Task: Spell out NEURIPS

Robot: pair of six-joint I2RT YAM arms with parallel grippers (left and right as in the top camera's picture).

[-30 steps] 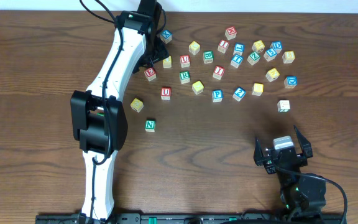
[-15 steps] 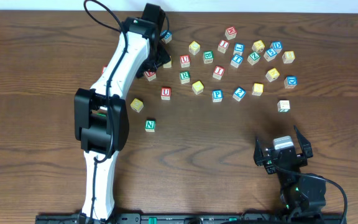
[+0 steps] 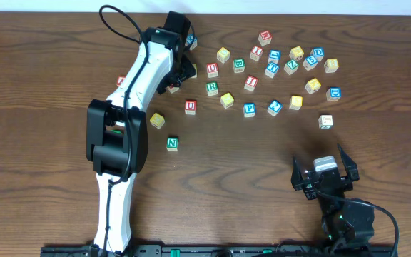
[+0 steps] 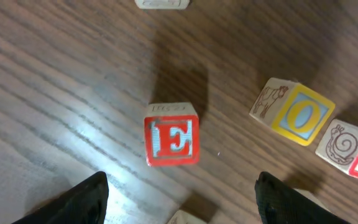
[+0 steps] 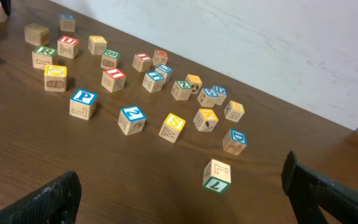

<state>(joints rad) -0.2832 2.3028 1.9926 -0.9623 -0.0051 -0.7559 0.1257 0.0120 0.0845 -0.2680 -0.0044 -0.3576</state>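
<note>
1. Red E cube [image 4: 171, 142] lay flat on the table [image 3: 48, 143], E face up. It sat just ahead of the left gripper [image 4: 180, 190], centred between the two fingers and clear of both. Overhead, the left arm [image 3: 135, 78] hid most of it.
2. Left gripper was spread apart, nothing in it. Right gripper [image 3: 325, 173] was also spread wide and empty, near the table's front edge, well apart from the cubes.
3. Other letters:
   - green N [image 3: 172, 143] alone, nearest the front
   - yellow-faced cube [image 3: 157, 120] near it, up-left
   - red U [image 3: 190, 106], green R [image 3: 212, 88], blue P [image 3: 249, 109] and red I [image 3: 251, 82] loose in the scatter, none touching
4. Yellow O cube [image 4: 294, 114] sat near the E, to its right in the wrist view.
5. Against a second earlier:
   - left arm had lowered, wrist nearer the table
   - a red-faced cube [image 3: 122, 81], covered before, showed left of the arm
   - visible cubes and right arm unchanged
6. Table was dark wood grain, with a white wall [image 5: 260, 37] behind the far edge.
</note>
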